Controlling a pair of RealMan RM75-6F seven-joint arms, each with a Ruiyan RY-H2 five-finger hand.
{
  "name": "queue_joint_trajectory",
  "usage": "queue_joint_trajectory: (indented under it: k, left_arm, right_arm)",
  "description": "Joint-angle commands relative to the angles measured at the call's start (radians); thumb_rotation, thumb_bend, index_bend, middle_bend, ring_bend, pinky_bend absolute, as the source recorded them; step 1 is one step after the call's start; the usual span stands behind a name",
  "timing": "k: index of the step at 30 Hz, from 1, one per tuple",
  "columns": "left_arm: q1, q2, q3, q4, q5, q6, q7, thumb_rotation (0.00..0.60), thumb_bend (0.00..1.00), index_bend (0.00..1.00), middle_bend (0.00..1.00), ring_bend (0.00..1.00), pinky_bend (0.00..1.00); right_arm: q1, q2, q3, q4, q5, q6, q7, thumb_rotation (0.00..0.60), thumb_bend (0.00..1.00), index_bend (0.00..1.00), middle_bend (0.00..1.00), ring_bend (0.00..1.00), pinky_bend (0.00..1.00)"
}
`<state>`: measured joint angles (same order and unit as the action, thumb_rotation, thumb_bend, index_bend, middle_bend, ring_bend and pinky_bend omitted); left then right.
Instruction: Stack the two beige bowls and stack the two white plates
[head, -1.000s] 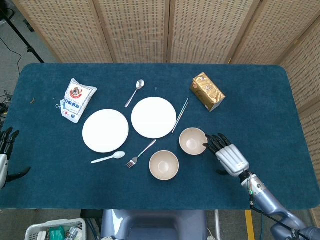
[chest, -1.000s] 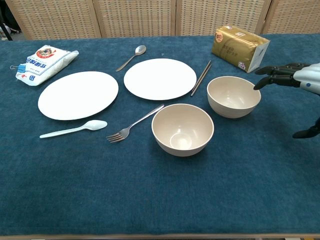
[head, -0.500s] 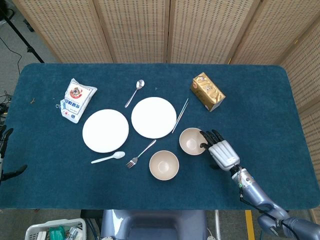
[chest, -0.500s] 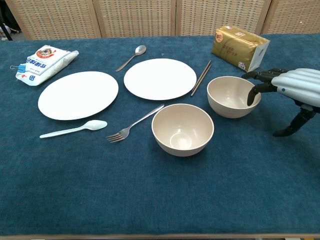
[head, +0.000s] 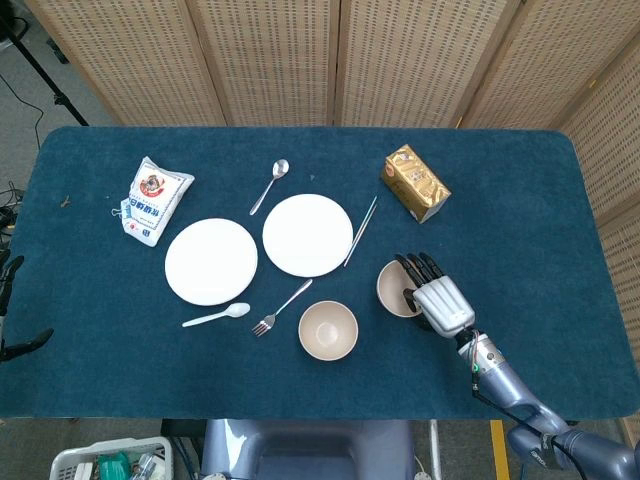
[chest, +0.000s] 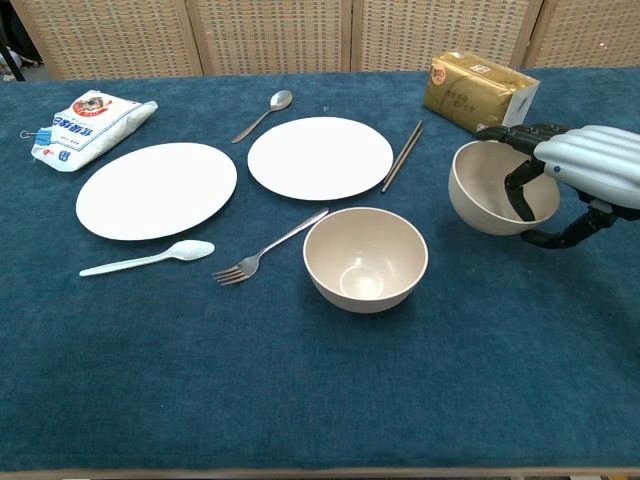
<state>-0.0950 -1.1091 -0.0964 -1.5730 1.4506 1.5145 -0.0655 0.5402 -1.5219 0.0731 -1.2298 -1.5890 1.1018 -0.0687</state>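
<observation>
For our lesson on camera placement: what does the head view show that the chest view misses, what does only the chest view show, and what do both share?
Only the head view shows the left hand at the table's edge, the white basket on the floor, and the right forearm behind the right hand. Only the chest view shows, side on, the thumb under the held bowl, which is tilted. Both share the two plates, the other bowl, the cutlery and the gold box.

Head view: high above the surface (head: 520, 180), looking almost straight down, far enough to take in all its edges and the wicker screens behind. Chest view: low at the near edge, facing across the surface (chest: 300, 400), closer in. Both share the tableware in the middle.
</observation>
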Motion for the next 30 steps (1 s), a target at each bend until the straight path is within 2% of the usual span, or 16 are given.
queue_joint_trajectory:
  k: [1, 8, 11, 13, 19, 23, 30]
  left_arm:
    - [0.000, 0.000, -0.001, -0.001, -0.001, 0.000, 0.000, 0.600, 0.07, 0.00, 0.00, 0.00, 0.00]
    - [0.000, 0.001, 0.001, -0.002, 0.001, -0.001, -0.002, 0.600, 0.07, 0.00, 0.00, 0.00, 0.00]
    - [0.002, 0.003, 0.004, -0.005, 0.006, 0.000, -0.003, 0.600, 0.07, 0.00, 0.00, 0.00, 0.00]
    - [0.002, 0.004, 0.005, -0.006, 0.008, 0.001, -0.003, 0.600, 0.07, 0.00, 0.00, 0.00, 0.00]
    - [0.000, 0.005, 0.006, -0.003, 0.008, -0.004, 0.005, 0.600, 0.07, 0.00, 0.00, 0.00, 0.00]
    - [-0.002, 0.011, 0.008, -0.004, 0.008, -0.013, -0.005, 0.600, 0.07, 0.00, 0.00, 0.00, 0.00]
    - [0.001, 0.017, 0.006, -0.004, 0.007, -0.007, -0.013, 0.600, 0.07, 0.00, 0.00, 0.00, 0.00]
  right_arm:
    - [0.002, 0.008, 0.000, -0.011, -0.009, 0.016, 0.000, 0.600, 0.38, 0.65, 0.00, 0.00, 0.00]
    - [0.011, 0.071, 0.005, -0.121, -0.069, 0.095, -0.032, 0.600, 0.39, 0.66, 0.00, 0.00, 0.00]
    - [0.036, 0.118, 0.013, -0.242, -0.093, 0.084, -0.080, 0.600, 0.39, 0.66, 0.00, 0.00, 0.00]
    - [0.051, 0.145, 0.025, -0.336, -0.075, 0.052, -0.113, 0.600, 0.39, 0.66, 0.00, 0.00, 0.00]
    - [0.090, 0.158, 0.054, -0.489, -0.006, -0.033, -0.234, 0.600, 0.39, 0.66, 0.00, 0.00, 0.00]
    - [0.130, 0.111, 0.071, -0.525, 0.081, -0.113, -0.378, 0.600, 0.39, 0.66, 0.00, 0.00, 0.00]
    - [0.177, 0.064, 0.081, -0.576, 0.229, -0.188, -0.562, 0.600, 0.39, 0.66, 0.00, 0.00, 0.00]
